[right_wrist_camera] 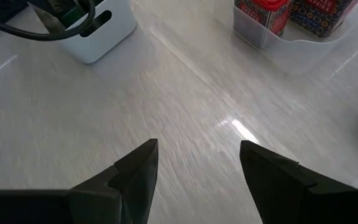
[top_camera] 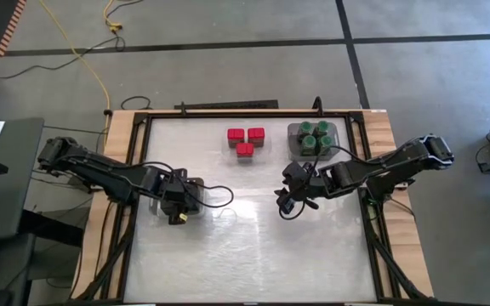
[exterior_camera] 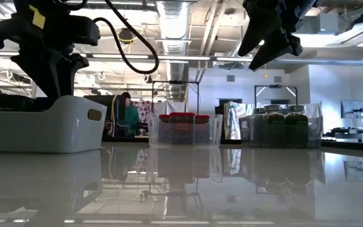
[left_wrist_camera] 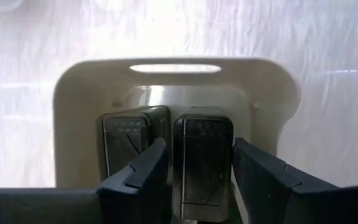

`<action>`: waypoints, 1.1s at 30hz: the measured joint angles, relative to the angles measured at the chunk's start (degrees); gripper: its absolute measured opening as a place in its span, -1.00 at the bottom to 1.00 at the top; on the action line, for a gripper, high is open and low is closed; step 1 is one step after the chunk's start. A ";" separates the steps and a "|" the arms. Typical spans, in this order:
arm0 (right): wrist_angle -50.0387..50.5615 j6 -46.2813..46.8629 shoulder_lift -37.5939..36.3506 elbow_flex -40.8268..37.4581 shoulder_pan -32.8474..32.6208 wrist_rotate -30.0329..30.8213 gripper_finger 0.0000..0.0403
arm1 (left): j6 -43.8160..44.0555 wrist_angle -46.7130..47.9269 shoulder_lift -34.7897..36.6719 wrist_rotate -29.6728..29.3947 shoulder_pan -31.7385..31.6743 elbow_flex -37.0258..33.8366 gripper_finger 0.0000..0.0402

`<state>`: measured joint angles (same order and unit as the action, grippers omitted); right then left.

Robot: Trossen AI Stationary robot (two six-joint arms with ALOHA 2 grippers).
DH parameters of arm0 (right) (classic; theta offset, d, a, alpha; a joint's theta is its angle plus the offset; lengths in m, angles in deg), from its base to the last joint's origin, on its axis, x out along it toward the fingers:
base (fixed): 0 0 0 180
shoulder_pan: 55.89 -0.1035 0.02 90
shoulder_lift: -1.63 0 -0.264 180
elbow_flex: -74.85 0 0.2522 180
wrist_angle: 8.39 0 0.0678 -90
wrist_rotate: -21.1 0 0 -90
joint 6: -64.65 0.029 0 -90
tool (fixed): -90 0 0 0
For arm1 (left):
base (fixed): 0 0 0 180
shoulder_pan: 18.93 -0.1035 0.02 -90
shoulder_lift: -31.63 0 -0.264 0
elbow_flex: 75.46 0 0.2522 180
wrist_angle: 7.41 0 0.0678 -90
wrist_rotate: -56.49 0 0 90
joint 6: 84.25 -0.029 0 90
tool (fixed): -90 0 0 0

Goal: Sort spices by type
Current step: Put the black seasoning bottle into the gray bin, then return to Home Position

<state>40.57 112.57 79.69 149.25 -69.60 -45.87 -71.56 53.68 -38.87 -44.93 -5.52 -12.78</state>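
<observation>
Two dark grey tins stand side by side inside a white bin (left_wrist_camera: 73, 124), which sits at the table's left (top_camera: 196, 202). My left gripper (left_wrist_camera: 201, 144) reaches down into the bin, shut on one tin (left_wrist_camera: 202, 134), with the other tin (left_wrist_camera: 126, 140) beside it. Three red blocks (top_camera: 245, 140) stand in a clear tray at the far middle. Green-lidded jars (top_camera: 313, 138) fill a grey tray at the far right. My right gripper (top_camera: 286, 206) hangs open above bare table, right of centre, with nothing between its fingers (right_wrist_camera: 142, 168). My left gripper pinches the tin by its two opposite side walls (left_wrist_camera: 178, 168), one finger on each. The fingers come steeply from above into the bin. The tin stands upright next to the second tin. Its bottom is hidden, so I cannot tell whether it rests on the bin's floor.
The bin has a slot handle (left_wrist_camera: 175, 68) in its far wall. The clear tray's wall (right_wrist_camera: 316, 46) lies ahead of my right gripper. Bare white tabletop (top_camera: 245, 246) spreads across the middle and near side. A wooden frame (top_camera: 119, 153) borders the table.
</observation>
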 joint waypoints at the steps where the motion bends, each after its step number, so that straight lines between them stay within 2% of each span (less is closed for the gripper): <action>1: 0.00 0.00 0.02 0.00 0.00 -0.01 0.27 | -0.02 0.03 0.00 -0.13 0.00 0.23 -0.16; 14: -0.13 0.02 0.02 0.00 0.00 -0.07 0.27 | -2.53 1.35 0.02 -1.51 0.00 8.95 -0.16; 21: -0.40 0.09 0.00 0.00 -0.20 -0.70 0.27 | -9.04 1.34 0.02 -1.53 0.00 13.88 -0.16; 24: -1.58 0.09 0.00 0.00 -0.13 -0.73 0.27 | -7.80 1.92 0.18 -2.50 0.00 14.95 -0.16; 28: -1.40 0.07 0.00 0.00 0.37 -0.72 0.27 | -6.27 0.41 3.12 -5.22 -0.02 10.26 -0.16; 33: -1.38 -2.02 0.00 0.00 0.35 -0.70 0.27 | -4.86 -12.54 13.91 -3.83 0.31 -2.78 -0.16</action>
<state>39.19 110.55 79.69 149.25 -69.25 -46.58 -76.42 41.14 -24.96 -48.76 -5.21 -15.56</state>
